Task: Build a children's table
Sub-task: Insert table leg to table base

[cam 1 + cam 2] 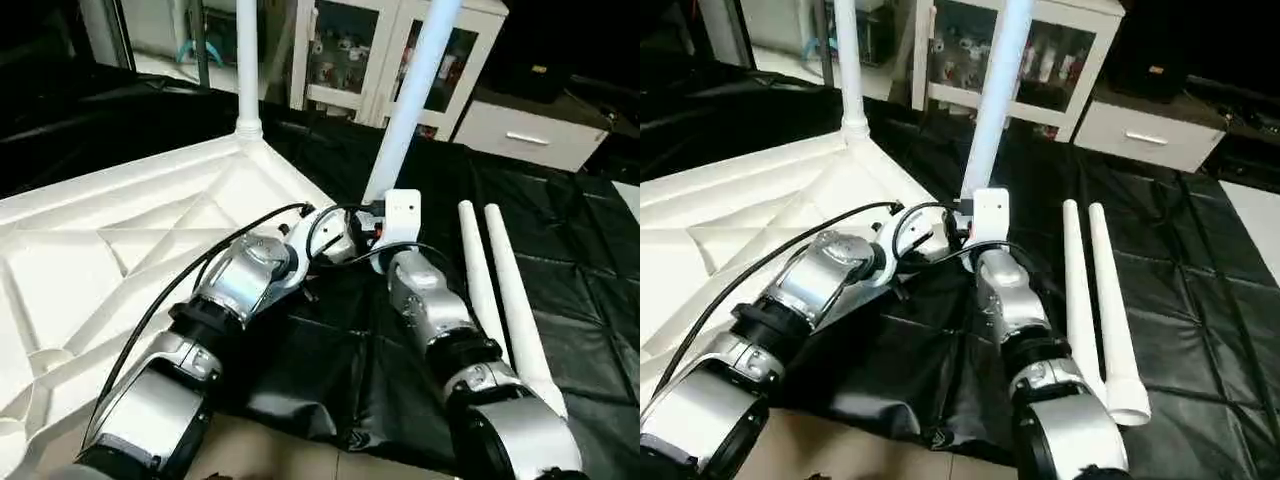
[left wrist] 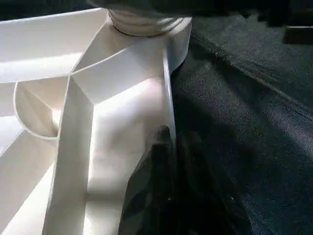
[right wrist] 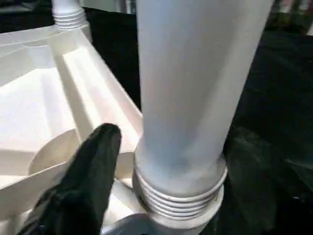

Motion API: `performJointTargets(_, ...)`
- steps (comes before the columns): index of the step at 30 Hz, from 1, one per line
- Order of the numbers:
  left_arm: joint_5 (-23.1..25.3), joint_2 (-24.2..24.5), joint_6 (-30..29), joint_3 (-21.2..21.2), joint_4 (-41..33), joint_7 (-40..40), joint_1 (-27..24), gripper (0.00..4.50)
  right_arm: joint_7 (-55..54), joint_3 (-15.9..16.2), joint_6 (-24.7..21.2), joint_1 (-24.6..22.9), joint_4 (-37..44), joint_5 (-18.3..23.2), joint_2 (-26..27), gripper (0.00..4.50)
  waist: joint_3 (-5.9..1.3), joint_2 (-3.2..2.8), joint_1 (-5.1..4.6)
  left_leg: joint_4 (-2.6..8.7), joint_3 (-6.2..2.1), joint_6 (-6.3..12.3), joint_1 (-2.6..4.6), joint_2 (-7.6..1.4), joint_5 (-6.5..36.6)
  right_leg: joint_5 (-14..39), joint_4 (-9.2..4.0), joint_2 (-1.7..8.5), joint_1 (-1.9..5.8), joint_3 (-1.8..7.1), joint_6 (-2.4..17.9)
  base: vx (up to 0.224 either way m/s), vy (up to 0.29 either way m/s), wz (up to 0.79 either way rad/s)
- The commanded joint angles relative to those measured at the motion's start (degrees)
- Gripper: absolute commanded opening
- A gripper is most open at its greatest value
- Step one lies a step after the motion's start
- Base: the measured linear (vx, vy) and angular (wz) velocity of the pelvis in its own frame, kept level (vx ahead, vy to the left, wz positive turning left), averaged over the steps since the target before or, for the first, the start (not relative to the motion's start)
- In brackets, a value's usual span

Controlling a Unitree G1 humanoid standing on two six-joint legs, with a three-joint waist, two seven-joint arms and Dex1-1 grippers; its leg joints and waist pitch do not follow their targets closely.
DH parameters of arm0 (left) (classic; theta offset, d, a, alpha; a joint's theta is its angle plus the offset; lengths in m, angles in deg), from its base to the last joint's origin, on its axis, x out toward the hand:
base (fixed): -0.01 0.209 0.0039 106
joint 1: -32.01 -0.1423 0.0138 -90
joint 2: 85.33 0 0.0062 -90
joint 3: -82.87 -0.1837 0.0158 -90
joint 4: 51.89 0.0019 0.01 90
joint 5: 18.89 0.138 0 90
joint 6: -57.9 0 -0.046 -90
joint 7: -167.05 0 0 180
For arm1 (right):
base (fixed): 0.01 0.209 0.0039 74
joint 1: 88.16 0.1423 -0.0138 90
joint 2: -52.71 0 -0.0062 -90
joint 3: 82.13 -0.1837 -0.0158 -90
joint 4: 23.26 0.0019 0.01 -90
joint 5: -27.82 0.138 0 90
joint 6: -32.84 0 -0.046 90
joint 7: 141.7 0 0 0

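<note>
The white tabletop (image 1: pixel 110 240) lies upside down on the black-covered worktable, ribs facing up. One white leg (image 1: pixel 247 60) stands upright in its far corner socket. A second leg (image 1: pixel 412 95) leans at the tabletop's right corner. My right gripper (image 3: pixel 176 142) is opening around this leg just above its threaded end (image 3: pixel 178 196), which sits at the corner socket. My left gripper (image 2: pixel 171 142) is shut on the tabletop's rim (image 2: pixel 168 88) close to that corner. Two loose legs (image 1: pixel 480 270) (image 1: pixel 520 310) lie side by side on the cloth to my right.
A white cabinet with glass doors (image 1: pixel 340 50) and a white drawer unit (image 1: pixel 530 135) stand behind the worktable. The black cloth (image 1: pixel 330 380) ends at the near edge, where pale floor (image 1: pixel 270 455) shows. A black cable (image 1: pixel 180 280) runs along my left forearm.
</note>
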State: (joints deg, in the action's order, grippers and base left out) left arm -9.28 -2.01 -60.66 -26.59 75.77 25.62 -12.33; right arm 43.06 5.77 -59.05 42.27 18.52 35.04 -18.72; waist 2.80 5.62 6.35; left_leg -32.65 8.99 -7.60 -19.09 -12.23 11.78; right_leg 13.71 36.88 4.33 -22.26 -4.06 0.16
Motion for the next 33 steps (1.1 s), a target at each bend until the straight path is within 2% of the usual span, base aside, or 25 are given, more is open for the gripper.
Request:
performJointTargets(1, 0.6, 0.1, 1.1, -1.2, -0.3, 0.8, 1.1, 0.0, 3.3, 1.4, -2.9, -1.5, 6.2, 0.8, -0.7, 3.65, -3.01, -0.89, -0.06, 3.71, 0.47, 0.94, -0.4, -0.71, 1.8, -7.3, -4.11, 3.47, 3.17, 3.24, 10.1, 0.0, 0.0, 0.0)
performJointTargets(2, 0.5, 0.3, 1.5, -1.2, -0.4, 1.2, 1.0, 0.0, 4.4, 1.9, -4.5, -2.8, 9.7, 1.0, -1.3, 3.89, -3.02, -0.84, 0.06, 3.58, 0.49, 1.51, -0.43, -0.61, 0.4, -9.3, -4.03, 3.39, 3.35, 3.29, 10.2, 0.0, 0.0, 0.0)
performJointTargets(4, 0.2, 0.7, 2.0, -1.3, -0.9, 2.6, 0.5, 0.0, 7.2, 3.2, -8.2, -5.9, 16.7, 1.7, -3.3, 3.94, -3.01, -0.76, 0.23, 3.54, 0.46, 2.1, -0.43, -0.49, -0.6, -10.8, -4.04, 3.29, 3.54, 3.22, 10.3, 0.0, 0.0, 0.0)
performJointTargets(6, 0.1, 0.9, 2.1, -1.3, -1.1, 3.0, 0.3, 0.0, 7.9, 3.5, -9.0, -6.6, 18.2, 1.8, -3.7, 4.17, -3.09, -0.84, 0.24, 3.58, 0.46, 2.5, -0.34, -0.54, -1.2, -12.2, -3.93, 3.35, 3.49, 3.21, 10.7, 0.0, 0.0, 0.0)
performJointTargets(8, -0.2, 2.0, 2.9, -1.9, -2.3, 5.1, -0.6, 0.0, 9.4, 4.0, -12.3, -9.2, 23.1, 2.2, -6.0, 4.28, -3.08, -0.94, 0.25, 3.51, 0.48, 2.44, -0.24, -0.61, -1.4, -12.6, -3.92, 3.28, 3.6, 3.22, 11.2, 0.0, 0.0, 0.0)
performJointTargets(9, -0.6, 4.0, 3.8, -2.9, -4.2, 8.9, -2.3, 0.0, 12.8, 4.6, -16.3, -12.6, 28.3, 2.4, -10.8, 4.38, -3.11, -1.33, 0.38, 3.48, 0.39, 2.44, -0.18, -0.6, -1.9, -13.4, -3.8, 3.26, 3.6, 3.21, 11.4, 0.0, 0.0, 0.0)
performJointTargets(10, -0.6, 4.0, 3.8, -2.9, -4.2, 8.9, -2.3, 0.0, 12.8, 4.6, -16.3, -12.6, 28.3, 2.4, -10.8, 4.38, -3.15, -1.12, 0.58, 3.36, 0.45, 2.78, -0.18, -0.65, -2.8, -15.5, -3.72, 3.16, 3.78, 3.2, 11.5, 0.0, 0.0, 0.0)
performJointTargets(12, -1.4, 5.8, 4.2, -3.4, -6.3, 12.2, -3.9, 0.0, 17.2, 5.1, -20.4, -15.2, 32.8, 2.8, -14.9, 4.38, -3.31, -1.42, 0.55, 3.31, 0.5, 2.45, -0.19, -0.52, -3.6, -17.0, -3.59, 3.04, 3.81, 3.1, 12.1, 0.0, 0.0, 0.0)
performJointTargets(13, -1.8, 7.0, 4.9, -3.8, -7.6, 14.2, -4.8, 0.0, 20.2, 5.2, -22.0, -16.2, 34.7, 3.5, -17.2, 4.38, -3.38, -1.24, 0.58, 3.14, 0.45, 2.78, -0.39, -0.38, -4.4, -18.9, -3.38, 2.92, 4.14, 3.14, 12.3, 0.0, 0.0, 0.0)
performJointTargets(15, -3.1, 9.9, 7.2, -5.3, -10.9, 20.4, -6.9, 0.0, 26.8, 5.3, -23.9, -18.2, 38.1, 5.7, -21.9, 4.38, -3.32, -1.07, 0.59, 3.08, 0.53, 3.67, -0.48, -0.44, -4.1, -20.1, -3.38, 2.96, 4.24, 3.22, 12.8, 0.0, 0.0, 0.0)
performJointTargets(16, -3.8, 10.9, 7.7, -5.6, -12.1, 22.4, -7.7, 0.0, 29.5, 5.3, -23.5, -18.7, 38.7, 6.6, -23.4, 4.38, -3.35, -1.46, 0.66, 3.08, 0.54, 3.9, -0.42, -0.56, -3.3, -19.8, -3.32, 3.08, 4.07, 3.16, 13.3, 0.0, 0.0, 0.0)
performJointTargets(17, -3.8, 10.9, 7.7, -5.6, -12.1, 22.4, -7.7, 0.0, 29.5, 5.3, -23.5, -18.7, 38.7, 6.6, -23.4, 4.38, -3.3, -1.22, 0.42, 3.09, 0.68, 4.13, -0.47, -0.59, -3.0, -19.4, -3.43, 3.05, 4.02, 3.18, 13.6, 0.0, 0.0, 0.0)
performJointTargets(18, -5.1, 12.3, 8.3, -5.9, -14.2, 25.8, -8.9, 0.0, 33.3, 5.5, -23.9, -19.8, 40.8, 8.1, -25.9, 4.38, -3.23, -1.15, 0.32, 3.14, 0.73, 4.19, -0.56, -0.59, -2.0, -17.4, -3.51, 3.1, 4.0, 3.11, 14.1, 0.0, 0.0, 0.0)
performJointTargets(19, -5.5, 13.1, 8.8, -6.1, -15.2, 27.1, -9.4, 0.0, 35.8, 5.8, -23.6, -20.3, 41.5, 8.7, -27.4, 4.38, -3.21, -1.43, 0.42, 3.05, 0.77, 4.32, -0.39, -0.78, -1.6, -16.0, -3.49, 3.31, 3.88, 3.21, 14.4, 0.0, 0.0, 0.0)
performJointTargets(21, -6.9, 15.4, 8.8, -6.6, -18.1, 30.8, -10.9, 0.0, 42.8, 6.7, -22.4, -21.6, 43.0, 10.4, -31.4, 4.38, -3.21, -1.25, 0.4, 2.95, 0.82, 4.95, -0.35, -1.06, -0.9, -15.5, -3.46, 3.29, 3.94, 3.22, 15.1, 0.0, 0.0, 0.0)
performJointTargets(23, -7.5, 16.5, 8.1, -6.7, -19.9, 32.7, -11.7, 0.0, 46.7, 6.9, -22.7, -22.0, 43.8, 11.7, -32.9, 4.38, -3.03, -1.53, 0.43, 3.03, 0.93, 5.16, -0.2, -1.12, -0.2, -13.9, -3.6, 3.38, 3.58, 3.19, 15.7, 0.0, 0.0, 0.0)
performJointTargets(24, -7.9, 17.4, 7.9, -7.0, -21.1, 34.0, -12.2, 0.0, 49.7, 7.5, -23.6, -22.1, 44.2, 12.7, -34.0, 4.38, -3.06, -1.21, 0.31, 2.96, 0.94, 5.27, -0.31, -1.11, 0.4, -12.8, -3.56, 3.44, 3.71, 3.22, 16.0, 0.0, 0.0, 0.0)
performJointTargets(26, -8.1, 18.5, 8.2, -7.4, -22.3, 35.2, -12.7, 0.0, 53.5, 8.6, -24.7, -22.3, 44.8, 13.5, -35.7, 4.38, -3.0, -1.08, 0.4, 3.0, 0.94, 5.5, -0.22, -1.2, 0.7, -11.2, -3.66, 3.51, 3.61, 3.24, 16.1, 0.0, 0.0, 0.0)
performJointTargets(27, -8.1, 18.8, 8.4, -7.5, -22.6, 35.7, -12.9, 0.0, 55.0, 9.1, -25.0, -22.4, 45.1, 13.7, -36.4, 4.38, -3.05, -1.27, 0.43, 2.93, 0.91, 5.64, -0.1, -1.21, 0.8, -10.5, -3.62, 3.44, 3.54, 3.19, 16.3, 0.0, 0.0, 0.0)
performJointTargets(29, -7.6, 19.6, 8.9, -7.8, -23.2, 36.5, -13.1, 0.0, 57.9, 10.1, -25.2, -22.2, 45.2, 13.9, -37.5, 4.38, -3.1, -1.18, 0.54, 2.79, 0.94, 5.78, -0.11, -1.23, 0.2, -10.6, -3.5, 3.49, 3.47, 3.18, 16.7, 0.0, 0.0, 0.0)
performJointTargets(30, -7.5, 19.8, 9.0, -7.9, -23.3, 36.9, -13.1, 0.0, 58.7, 10.4, -25.2, -22.0, 45.1, 14.0, -37.7, 4.38, -3.11, -0.86, 0.59, 2.76, 0.98, 5.84, -0.11, -1.22, -0.2, -10.7, -3.52, 3.53, 3.48, 3.18, 16.6, 0.0, 0.0, 0.0)
performJointTargets(33, -7.3, 20.3, 9.1, -8.1, -23.9, 37.3, -13.3, 0.0, 61.4, 11.6, -24.9, -21.1, 44.2, 14.1, -38.3, 4.38, -3.16, -0.92, 0.66, 2.68, 0.94, 5.82, -0.17, -1.16, 0.0, -9.4, -3.45, 3.57, 3.41, 3.13, 16.5, 0.0, 0.0, 0.0)
